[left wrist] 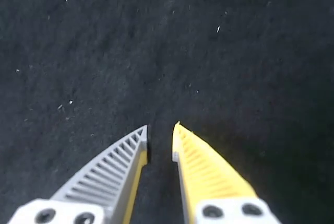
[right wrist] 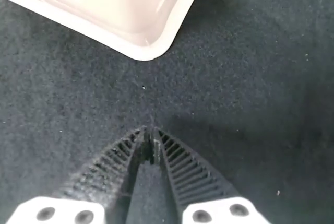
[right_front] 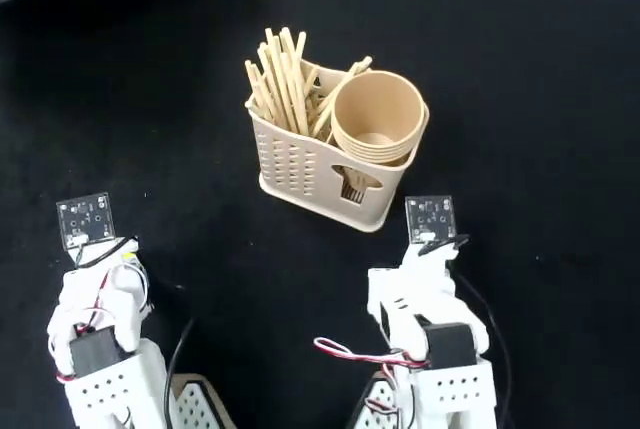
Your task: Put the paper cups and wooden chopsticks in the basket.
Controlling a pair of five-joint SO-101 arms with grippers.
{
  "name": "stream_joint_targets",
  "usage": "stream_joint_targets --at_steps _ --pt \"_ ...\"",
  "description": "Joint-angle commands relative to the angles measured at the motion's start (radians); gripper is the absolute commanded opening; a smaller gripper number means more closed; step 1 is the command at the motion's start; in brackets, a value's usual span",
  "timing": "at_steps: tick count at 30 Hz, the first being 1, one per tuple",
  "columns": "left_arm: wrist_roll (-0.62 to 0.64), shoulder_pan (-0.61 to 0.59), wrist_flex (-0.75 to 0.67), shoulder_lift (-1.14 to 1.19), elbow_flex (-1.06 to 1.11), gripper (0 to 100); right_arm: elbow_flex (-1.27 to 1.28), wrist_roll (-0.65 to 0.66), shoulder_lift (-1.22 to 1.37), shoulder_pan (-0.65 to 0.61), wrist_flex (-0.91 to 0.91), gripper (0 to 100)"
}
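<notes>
a black cloth-covered table point(right_front: 560, 99) spans the high view. just above the middle of the frame stands a cream perforated plastic basket point(right_front: 300, 164), set at an angle with one corner towards the lower right. two white arms sit along the bottom edge: the left arm point(right_front: 95, 319) in the lower left corner and the right arm point(right_front: 430, 319) right of bottom centre. both are folded back low over the cloth, each with a small square board at its front end, and both are apart from the basket, the right one much the nearer. a nested stack of tan paper cups point(right_front: 385, 114) stands upright in the right end of the basket, its open mouth facing up. a bundle of pale wooden chopsticks point(right_front: 282, 74) stands in the left end, leaning and fanning out above the rim, with a few slanting across towards the cups. the left gripper point(left wrist: 160, 130), one finger grey and one yellow, has a narrow gap between its tips, holds nothing and points at bare cloth. the right gripper point(right wrist: 151, 132), with two dark ribbed fingers, has its tips pressed together on nothing, over the cloth near a rounded lower corner of the basket point(right wrist: 130, 4) without touching it.
</notes>
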Motion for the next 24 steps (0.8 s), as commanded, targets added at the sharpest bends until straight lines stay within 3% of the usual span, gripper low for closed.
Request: stream_joint_targets --at_steps 1,17,24 --pt "-0.005 -0.010 0.005 -0.003 0.019 9 -0.008 0.000 -0.090 0.014 0.003 1.4" --pt "-0.009 -0.007 0.124 -0.003 0.019 9 -0.008 -0.002 -0.090 0.012 0.006 1.4" --pt "-0.006 0.099 0.157 -0.005 0.019 9 -0.008 -0.002 -0.090 0.012 0.006 1.4"
